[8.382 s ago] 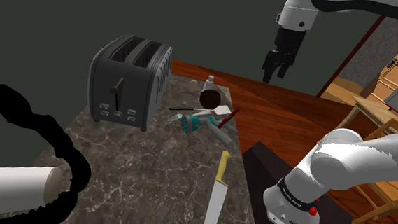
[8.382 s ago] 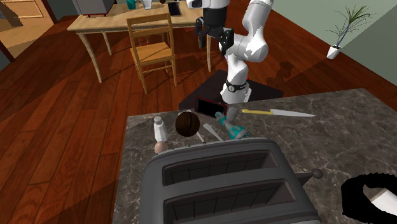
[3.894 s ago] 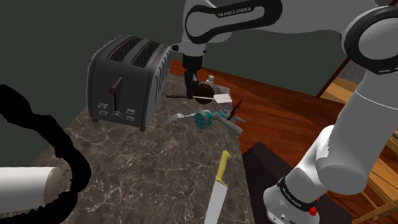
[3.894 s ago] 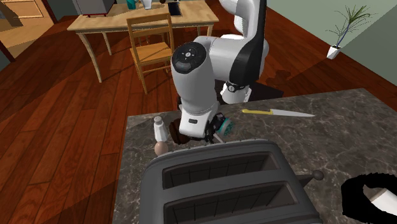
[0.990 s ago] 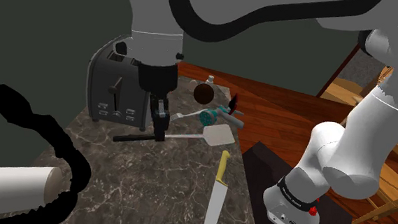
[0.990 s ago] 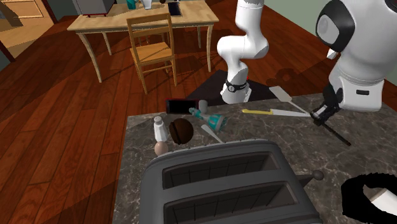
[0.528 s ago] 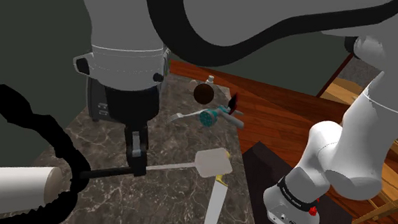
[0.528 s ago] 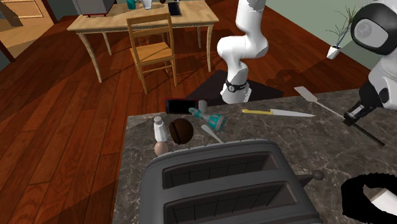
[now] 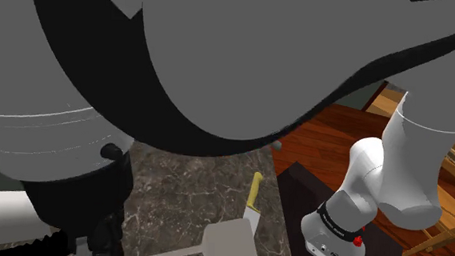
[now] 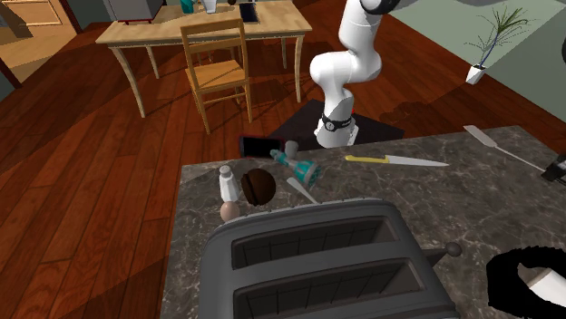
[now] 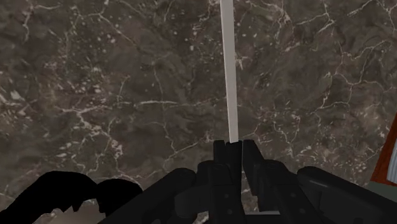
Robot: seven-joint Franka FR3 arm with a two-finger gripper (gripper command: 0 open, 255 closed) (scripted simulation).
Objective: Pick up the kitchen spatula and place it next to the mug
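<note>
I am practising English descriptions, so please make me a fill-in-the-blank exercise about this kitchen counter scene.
1. The knife has a ___ handle.
2. The toaster has ___ slots on top.
3. The gripper is ___ on the spatula.
Missing words: yellow; two; shut.

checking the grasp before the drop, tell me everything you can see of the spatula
The spatula has a flat, squarish pale grey blade on a thin, straight shaft. The tool is shut on the shaft's other end, holding it roughly level over the dark marbled counter; nothing else seems to touch it.
</note>
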